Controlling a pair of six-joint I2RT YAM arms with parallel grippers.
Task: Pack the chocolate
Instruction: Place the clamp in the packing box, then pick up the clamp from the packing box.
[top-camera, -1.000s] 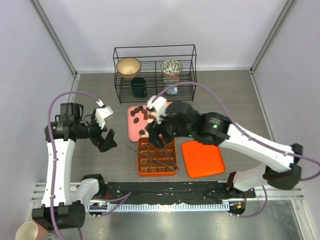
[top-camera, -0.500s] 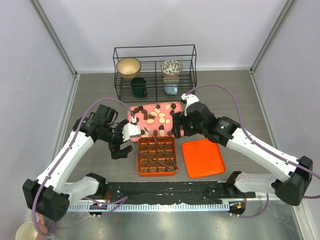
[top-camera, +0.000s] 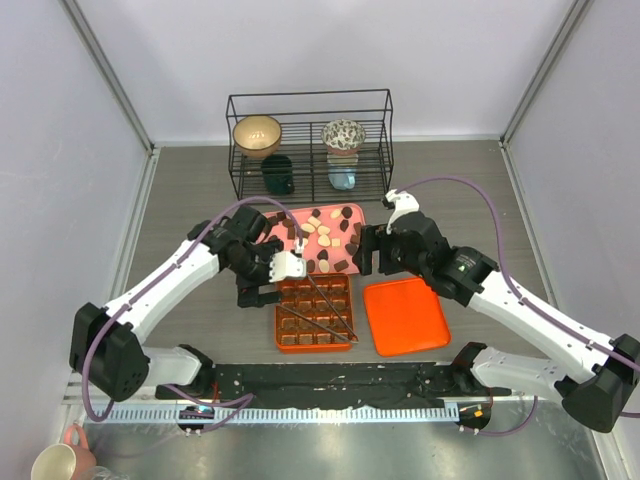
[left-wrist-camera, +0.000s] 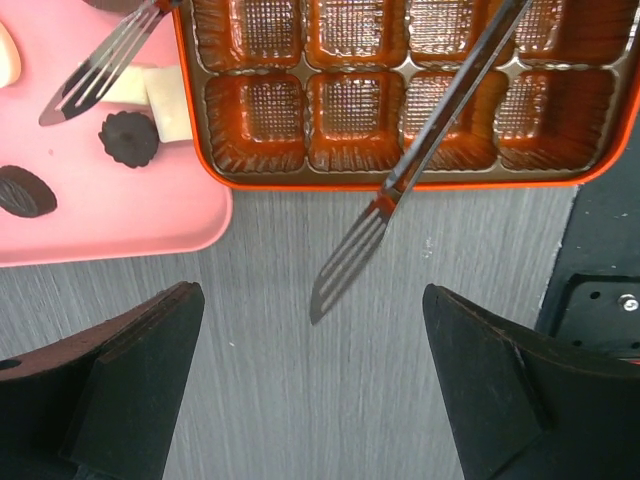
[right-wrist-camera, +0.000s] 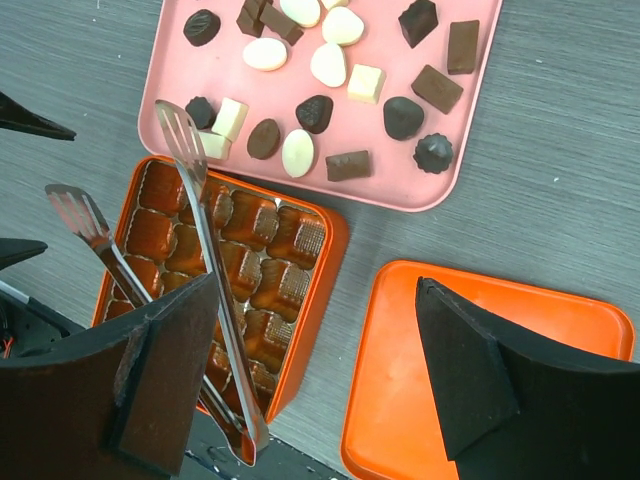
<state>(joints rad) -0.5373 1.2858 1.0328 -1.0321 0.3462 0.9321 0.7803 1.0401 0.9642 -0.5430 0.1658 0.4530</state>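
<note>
Fingers (left-wrist-camera: 110, 390) of the left gripper (top-camera: 256, 285) stand spread, grasping nothing, over the bench (top-camera: 180, 200) just off the left edge of the orange gridded box (top-camera: 281, 340). Those of the right gripper (top-camera: 365, 250) are likewise released, at the right edge of the pink tray (right-wrist-camera: 200, 80). Metal tongs (top-camera: 322, 305) lie across the box, which sits by the bench's near edge with a flat orange lid (top-camera: 405, 318) just to its right. Behind the box, the tray carries the chocolate (right-wrist-camera: 330, 65): loose dark, tan and cream pieces. Toward the far edge stands a black wire rack (top-camera: 310, 150) holding bowls.
</note>
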